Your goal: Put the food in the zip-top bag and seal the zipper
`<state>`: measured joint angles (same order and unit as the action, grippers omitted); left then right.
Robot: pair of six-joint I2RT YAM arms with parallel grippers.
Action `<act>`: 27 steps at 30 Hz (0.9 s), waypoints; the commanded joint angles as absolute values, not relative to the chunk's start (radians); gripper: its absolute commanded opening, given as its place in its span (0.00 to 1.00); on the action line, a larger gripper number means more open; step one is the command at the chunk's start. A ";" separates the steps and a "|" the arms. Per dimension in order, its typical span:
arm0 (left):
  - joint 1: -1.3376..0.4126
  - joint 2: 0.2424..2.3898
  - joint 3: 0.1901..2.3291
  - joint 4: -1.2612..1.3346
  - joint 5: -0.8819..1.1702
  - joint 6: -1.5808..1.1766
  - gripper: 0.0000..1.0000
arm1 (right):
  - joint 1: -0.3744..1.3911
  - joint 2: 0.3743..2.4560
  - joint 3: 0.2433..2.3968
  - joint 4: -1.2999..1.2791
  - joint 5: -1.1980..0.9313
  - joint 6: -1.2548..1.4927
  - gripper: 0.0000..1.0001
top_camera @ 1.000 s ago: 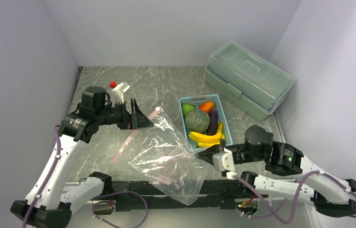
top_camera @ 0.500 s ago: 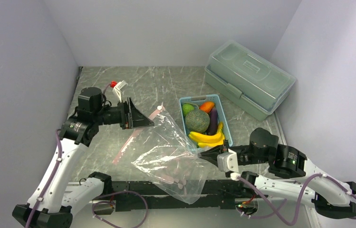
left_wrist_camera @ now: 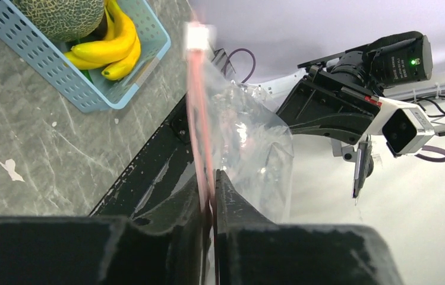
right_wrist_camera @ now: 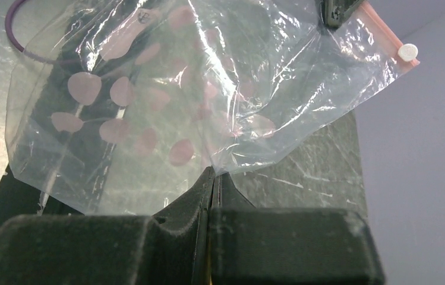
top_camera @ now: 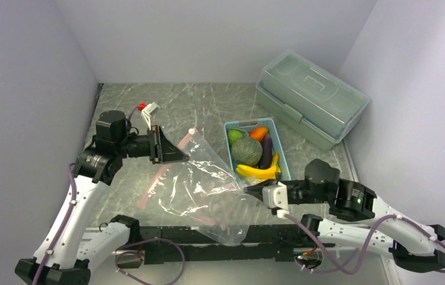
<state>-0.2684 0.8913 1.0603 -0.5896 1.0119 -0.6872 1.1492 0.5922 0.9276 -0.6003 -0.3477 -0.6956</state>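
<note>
- The left gripper (top_camera: 175, 153), at centre left of the overhead view, has its jaws pressed together on the zipper (left_wrist_camera: 198, 119). The pinch sits low on the pink strip, and its white slider (left_wrist_camera: 198, 37) stands free at the far end. Gripping there likely anchors one side of the mouth so it can be pulled open.
- The zip-top bag (top_camera: 208, 184) hangs stretched across the lower middle of the frame, clear and crinkled. It looks empty, with only pink printed spots showing through.
- The right gripper (top_camera: 249, 189), at lower right of centre, is pinching a fold of the bag's edge (right_wrist_camera: 212, 178). The two grips sit well apart, which keeps the film taut and lifted off the table (top_camera: 208, 101).
- The food has not yet been moved. The bananas (top_camera: 258, 172), melon (top_camera: 246, 151), lime-green fruit (top_camera: 235, 136), orange-red piece (top_camera: 259, 133) and eggplant (top_camera: 266, 152) all lie in the blue basket (top_camera: 227, 148), just right of the bag.
- The lidded box (top_camera: 312, 98) sits at upper right, apart from the work.
- A second ago the left jaws were spread wide beside the strip. They have since closed on it.
- The slider corner has risen a little toward the upper left.
- The right gripper has barely moved, while the bag's lower corner has come up a little from the bottom edge.
- The basket and its contents have not shifted.
</note>
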 commanded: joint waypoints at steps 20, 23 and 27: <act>-0.264 0.820 1.134 -0.753 0.619 -0.595 0.00 | 1.153 0.761 0.931 -0.321 0.042 -0.315 0.63; -0.264 0.826 1.153 -0.781 0.576 -0.590 0.00 | 1.152 0.801 0.962 -0.296 0.077 -0.235 0.69; -0.264 0.822 1.171 -0.809 0.512 -0.589 0.00 | 1.152 0.844 1.016 -0.292 0.054 -0.176 0.72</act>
<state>-0.2672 0.8288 1.1217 -0.7837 0.5987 -0.6083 1.1492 0.8253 0.9249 -0.3775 0.0322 -0.2871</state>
